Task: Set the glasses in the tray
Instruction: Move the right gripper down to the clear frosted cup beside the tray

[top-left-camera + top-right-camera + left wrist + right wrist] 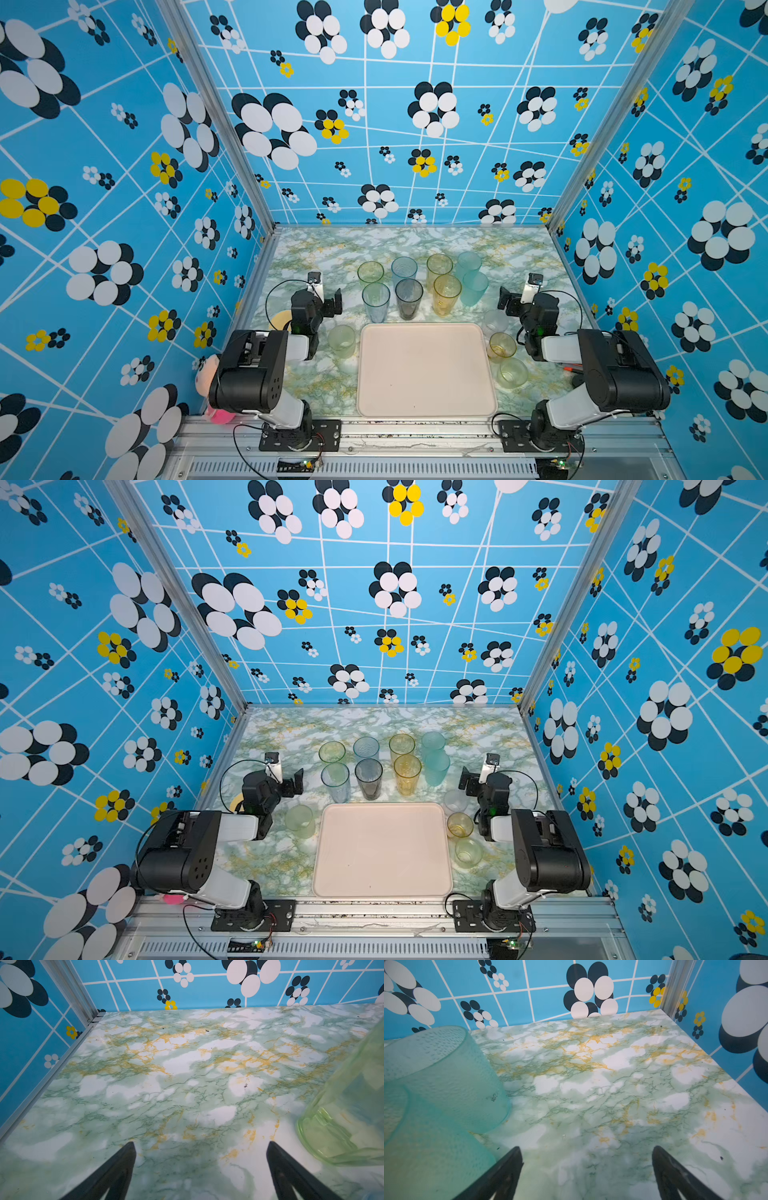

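Plastic or thin glass, I cannot tell which: the glasses (409,297) are translucent tumblers tinted green, blue, grey, amber and teal. Eight tall ones stand upright in two close rows behind the tray (426,374). A short green glass (341,340) stands just beside the tray's left edge, and three more short glasses (502,345) stand just beside its right edge. None is in the tray yet. It is a shallow cream-pink rectangle with rounded corners and a low rim, smooth and bare.

Both claws are spread wide and hold nothing. The left claw (200,1144) hangs over the marbled table (187,1064) with a green glass (342,1115) off to one side. The right claw (586,1148) is also over bare table, with two teal glasses (446,1076) beside it.

I judge the glasses light, stiff and fairly slick. They narrow toward the base, so a side pinch could slide. The teal walls look pebbled, which may give the pads more bite. The tall ones would tip easily and are packed close, leaving little room for a finger between neighbours, so each is best taken from its open side, across the wall at about mid-height. The short ones by the tray stand freer and lower — the safer first pick.
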### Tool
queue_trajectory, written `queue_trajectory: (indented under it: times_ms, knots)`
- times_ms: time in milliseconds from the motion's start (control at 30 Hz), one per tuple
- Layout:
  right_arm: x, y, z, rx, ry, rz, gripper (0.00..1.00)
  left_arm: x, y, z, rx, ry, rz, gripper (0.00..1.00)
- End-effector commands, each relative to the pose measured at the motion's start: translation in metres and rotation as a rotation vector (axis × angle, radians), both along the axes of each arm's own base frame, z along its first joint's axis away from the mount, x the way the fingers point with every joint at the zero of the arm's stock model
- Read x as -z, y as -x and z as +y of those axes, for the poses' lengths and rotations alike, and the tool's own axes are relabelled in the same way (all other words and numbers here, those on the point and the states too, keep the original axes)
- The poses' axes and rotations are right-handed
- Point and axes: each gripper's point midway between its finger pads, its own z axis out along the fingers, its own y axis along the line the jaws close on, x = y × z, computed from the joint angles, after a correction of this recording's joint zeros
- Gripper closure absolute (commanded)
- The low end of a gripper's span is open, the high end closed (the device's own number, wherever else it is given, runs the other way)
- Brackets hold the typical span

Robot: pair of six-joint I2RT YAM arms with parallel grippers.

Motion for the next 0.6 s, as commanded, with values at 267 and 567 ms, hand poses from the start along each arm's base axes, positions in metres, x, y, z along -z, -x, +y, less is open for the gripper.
queue_trajectory:
  times_ms: [267, 567]
  knots:
    - [-0.007, -0.008, 0.003, -0.01, 0.021, -0.015, 0.05, -0.007, -0.005, 0.001, -0.004, 0.011, -0.018, 0.01]
    - [-0.08, 0.008, -0.031, 0.197, 0.001, 0.043, 0.32, -0.048, -0.016, 0.011, -0.017, 0.071, 0.072, 0.01]
